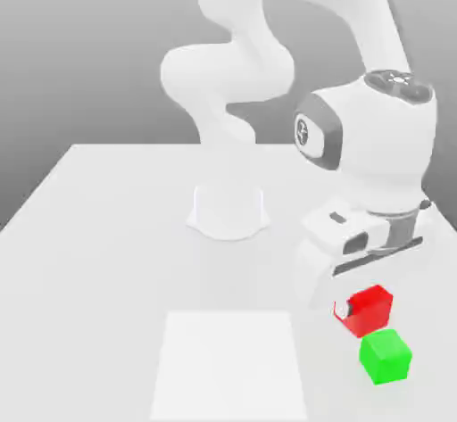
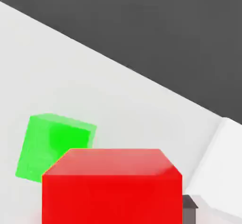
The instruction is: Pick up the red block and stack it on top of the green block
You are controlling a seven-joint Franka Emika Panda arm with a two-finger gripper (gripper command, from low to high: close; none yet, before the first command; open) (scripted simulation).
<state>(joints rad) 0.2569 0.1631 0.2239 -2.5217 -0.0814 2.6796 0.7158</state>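
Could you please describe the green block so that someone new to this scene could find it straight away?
Start at the white arm's gripper, low on the exterior view's right, shut on the red block. Just below it in that view, resting on the white table, sits the green block. It is the same size and cube shape as its red neighbour, but bright green and not held.

The table (image 1: 107, 233) is a flat, matte white surface that extends across the exterior view and narrows toward its far edge. A paler white rectangular patch (image 1: 230, 362) lies flush on the table near the front edge, at the middle of the exterior view. Behind the table, the backdrop (image 1: 80, 45) is a plain grey gradient, lighter toward the top.
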